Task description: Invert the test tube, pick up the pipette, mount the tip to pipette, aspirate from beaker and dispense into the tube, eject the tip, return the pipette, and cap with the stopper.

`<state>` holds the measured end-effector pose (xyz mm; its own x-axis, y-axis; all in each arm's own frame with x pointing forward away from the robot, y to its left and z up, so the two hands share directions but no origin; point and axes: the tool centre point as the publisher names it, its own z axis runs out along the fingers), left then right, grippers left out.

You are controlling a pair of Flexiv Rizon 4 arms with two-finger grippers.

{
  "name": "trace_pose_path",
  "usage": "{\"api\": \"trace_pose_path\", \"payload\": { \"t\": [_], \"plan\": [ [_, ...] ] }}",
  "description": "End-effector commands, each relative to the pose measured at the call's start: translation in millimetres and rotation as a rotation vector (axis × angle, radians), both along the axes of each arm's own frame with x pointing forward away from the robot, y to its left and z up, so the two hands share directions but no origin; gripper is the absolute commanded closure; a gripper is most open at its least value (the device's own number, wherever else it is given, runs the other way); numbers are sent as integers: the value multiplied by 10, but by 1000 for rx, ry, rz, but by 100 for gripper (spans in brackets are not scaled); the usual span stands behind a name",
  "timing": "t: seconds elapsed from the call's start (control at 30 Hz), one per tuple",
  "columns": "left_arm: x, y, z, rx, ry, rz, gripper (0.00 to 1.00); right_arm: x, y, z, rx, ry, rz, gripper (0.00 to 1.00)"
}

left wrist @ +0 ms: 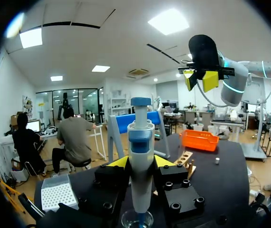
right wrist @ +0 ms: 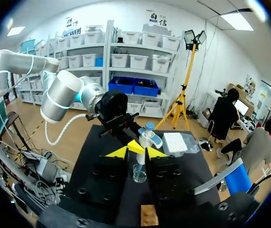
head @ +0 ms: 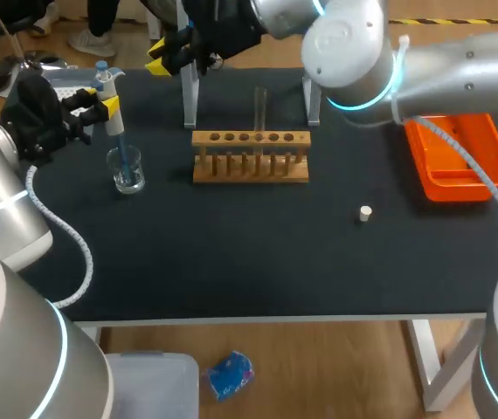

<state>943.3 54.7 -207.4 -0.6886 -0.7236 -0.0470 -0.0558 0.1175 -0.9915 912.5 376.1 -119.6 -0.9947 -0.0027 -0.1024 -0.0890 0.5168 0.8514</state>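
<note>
Head view, pipette (head: 115,129) upright in left hand (head: 102,103), dipping into beaker (head: 129,177)

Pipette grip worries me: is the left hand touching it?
Touching. In the left wrist view the left hand clamps the pipette between its fingers, one on each side.

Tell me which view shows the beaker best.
Head view: the beaker shows whole on the table, with the pipette dipping into it. Left wrist view catches only its rim, under the pipette held in the left gripper. Right wrist view shows it small, ahead of the right gripper.
</note>
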Motion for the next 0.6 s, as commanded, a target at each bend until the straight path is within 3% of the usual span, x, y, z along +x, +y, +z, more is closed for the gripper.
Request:
{"api": "trace_pose_path", "payload": {
  "t": [0.03, 0.6],
  "plan": [
    [9, -2, -4, 0, -1, -1, 100, 92, 132, 35, -256, 21, 9, 100],
    [9, -2, -4, 0, -1, -1, 100, 216, 725, 3, -166, 33, 11, 100]
  ]
}}
